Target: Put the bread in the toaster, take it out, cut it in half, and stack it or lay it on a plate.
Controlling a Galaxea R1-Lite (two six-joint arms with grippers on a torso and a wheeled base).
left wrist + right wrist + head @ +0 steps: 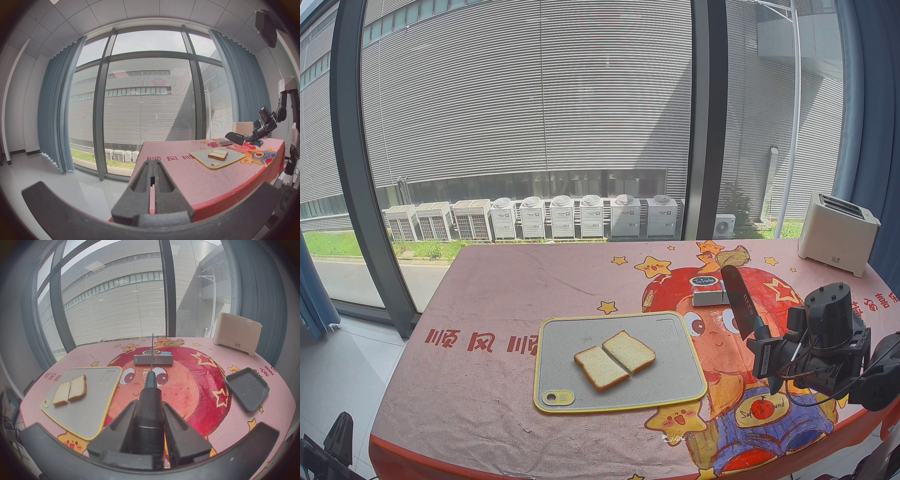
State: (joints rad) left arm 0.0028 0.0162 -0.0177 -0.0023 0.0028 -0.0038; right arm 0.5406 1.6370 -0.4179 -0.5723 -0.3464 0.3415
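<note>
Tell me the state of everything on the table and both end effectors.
bread: cut into two halves, flat on the cutting board, side by side.
knife: clamped in the right end effector, off the table.
toaster: nothing sticking out of its slots.
plate: empty.
left end effector: shut, holding nothing.

Office-like room (grid ceiling tiles [140, 9]), tall windows [147, 100], blue curtains [54, 109]

Right end effector [150, 405]: matte black wedge fingers [184, 433] (cables [800, 375] black too).
</note>
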